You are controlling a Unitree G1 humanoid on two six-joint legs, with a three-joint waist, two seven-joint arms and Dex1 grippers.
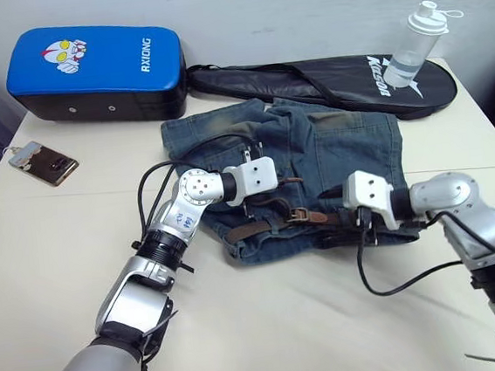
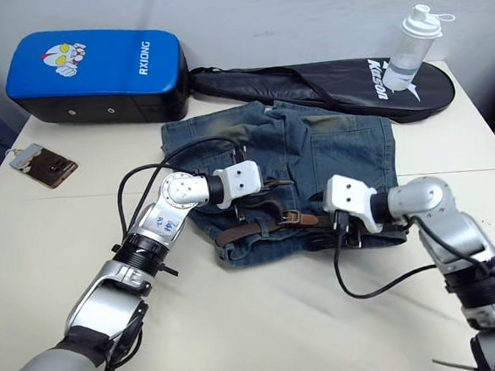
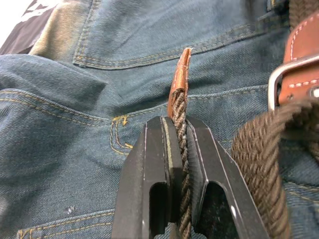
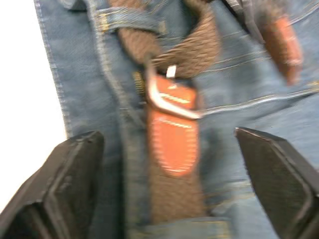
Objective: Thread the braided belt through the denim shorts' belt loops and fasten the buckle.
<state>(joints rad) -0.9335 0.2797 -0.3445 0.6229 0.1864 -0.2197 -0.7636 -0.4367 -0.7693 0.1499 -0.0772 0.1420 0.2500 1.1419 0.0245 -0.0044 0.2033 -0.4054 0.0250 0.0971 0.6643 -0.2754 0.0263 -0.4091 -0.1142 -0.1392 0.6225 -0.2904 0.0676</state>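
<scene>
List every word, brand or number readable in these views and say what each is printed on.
"RXIONG": white letters on the blue kick pad, beside a cartoon figure.
White brand lettering on the black racket bag: partly hidden by the water bottle, not surely readable.
Small blue marking on the left arm's wrist joint: too small to read.

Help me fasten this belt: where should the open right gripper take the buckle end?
Probably on the tan leather tab just behind the buckle, closing across its width from above. It lies flat on the shorts, between the right gripper fingers, and gives firmer purchase than the thin metal frame.
</scene>
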